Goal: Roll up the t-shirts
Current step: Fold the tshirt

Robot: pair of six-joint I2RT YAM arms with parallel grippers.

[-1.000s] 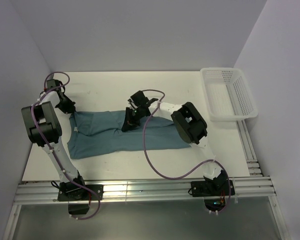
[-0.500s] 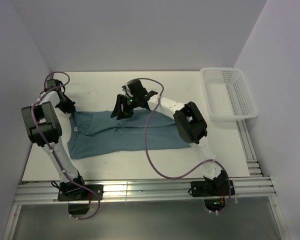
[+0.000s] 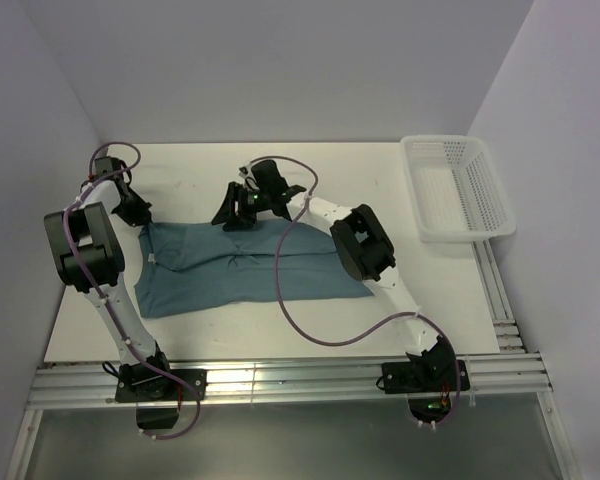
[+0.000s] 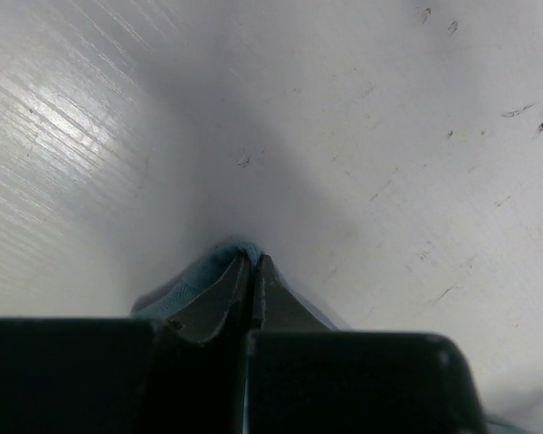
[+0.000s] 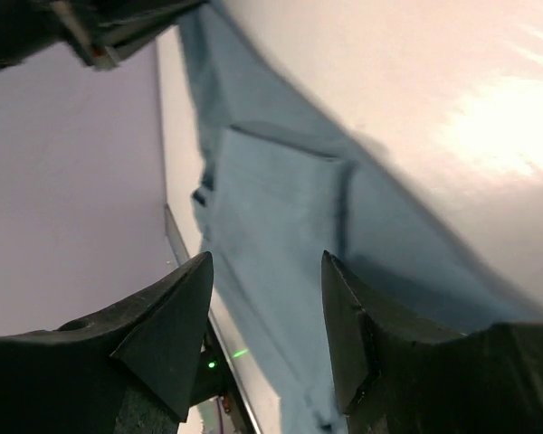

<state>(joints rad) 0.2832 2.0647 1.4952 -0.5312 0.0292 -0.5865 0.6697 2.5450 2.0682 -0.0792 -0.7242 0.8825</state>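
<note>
Teal-blue t-shirt (image 3: 230,272) lying flat on white table (image 3: 360,170), left gripper (image 4: 252,276) clamped on its corner, right gripper (image 3: 232,216) parted above its far edge, holding nothing, white mesh basket (image 3: 458,190) far right.

T-shirt (image 3: 220,270): thin soft cloth, matt, creased, stitched hem showing. Table (image 4: 389,136): white, smooth, slight sheen, fine grain lines, dark scuffs and scratches. Basket (image 3: 485,195), far right corner: white plastic mesh, lightly glossy. Rails (image 3: 280,380), near edge: brushed metal, dull shine. Right gripper (image 5: 267,262): matt black plastic, smooth faces.
</note>
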